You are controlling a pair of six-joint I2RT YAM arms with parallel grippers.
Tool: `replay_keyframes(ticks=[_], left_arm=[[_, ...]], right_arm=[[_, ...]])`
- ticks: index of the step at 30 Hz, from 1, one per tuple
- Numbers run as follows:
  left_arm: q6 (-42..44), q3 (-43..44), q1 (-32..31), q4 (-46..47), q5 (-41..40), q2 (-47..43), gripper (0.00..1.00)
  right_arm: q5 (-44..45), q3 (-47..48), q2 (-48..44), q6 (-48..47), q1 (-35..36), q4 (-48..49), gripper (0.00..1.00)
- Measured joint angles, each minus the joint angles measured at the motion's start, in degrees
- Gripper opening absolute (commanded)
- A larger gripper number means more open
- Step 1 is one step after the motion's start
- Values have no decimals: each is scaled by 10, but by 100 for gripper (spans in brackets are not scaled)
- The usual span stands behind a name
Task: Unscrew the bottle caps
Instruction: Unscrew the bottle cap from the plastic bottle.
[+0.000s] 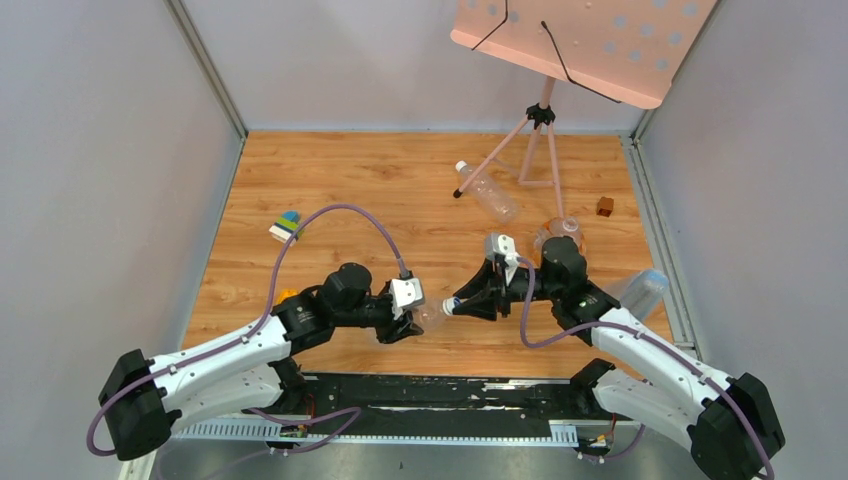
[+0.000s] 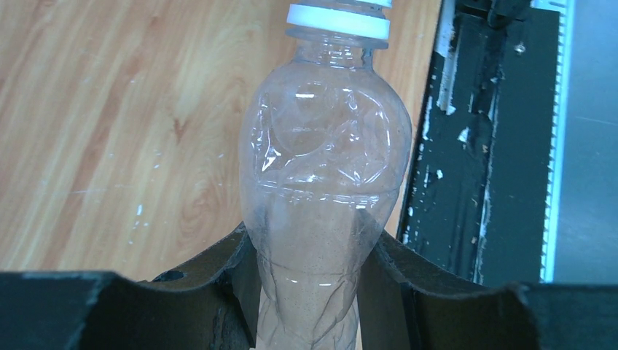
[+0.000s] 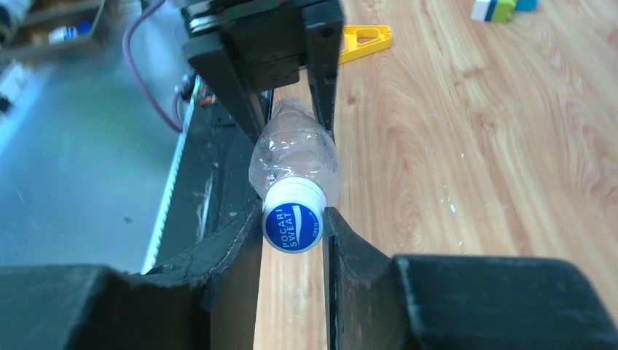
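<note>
A clear, crumpled plastic bottle (image 1: 430, 312) hangs sideways above the table's near edge, between the two grippers. My left gripper (image 2: 312, 284) is shut on the bottle's (image 2: 324, 168) lower body, which fills the gap between its jaws. The bottle cap (image 3: 293, 224) has white sides and a blue printed top, and it faces the right wrist camera. My right gripper (image 3: 293, 227) is shut on this cap, one finger pressed against each side. In the top view the right gripper (image 1: 458, 303) faces the left gripper (image 1: 415, 318) across a short stretch of bottle.
Another clear bottle (image 1: 487, 190) with a white cap (image 1: 461, 167) lies at the back near the pink tripod stand (image 1: 540, 115). Two more bottles (image 1: 560, 232) (image 1: 640, 290) lie on the right. A brown cube (image 1: 605, 206), coloured blocks (image 1: 287, 225) and a yellow piece (image 3: 364, 36) are also on the wood.
</note>
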Motion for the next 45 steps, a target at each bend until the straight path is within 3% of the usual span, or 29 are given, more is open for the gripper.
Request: replay_keyframes(ticks=[3, 5, 12, 17, 25, 29, 33, 37, 40, 45], left_arm=[[0, 0, 0, -6, 24, 5, 14], [0, 0, 0, -7, 32, 6, 15], [0, 0, 2, 3, 34, 2, 15], [1, 0, 2, 3, 13, -12, 15], [3, 0, 2, 2, -24, -30, 15], [3, 0, 2, 2, -36, -30, 15], [3, 0, 2, 1, -42, -30, 15], [3, 0, 2, -7, -47, -31, 15], [2, 0, 2, -8, -49, -31, 15], [2, 0, 2, -6, -47, -35, 15]], right_arm=[[-41, 1, 0, -93, -1, -15, 20], [-56, 2, 0, -129, -1, -19, 46], [-34, 26, 6, -129, 7, -61, 64], [29, 27, -3, -31, 8, -64, 67], [129, 41, 2, 195, 8, -64, 63], [133, 73, 39, 252, 8, -77, 52], [127, 94, 68, 281, 8, -89, 31], [120, 101, 75, 289, 8, -99, 16], [115, 101, 75, 283, 8, -103, 11], [100, 99, 64, 240, 8, -102, 11]])
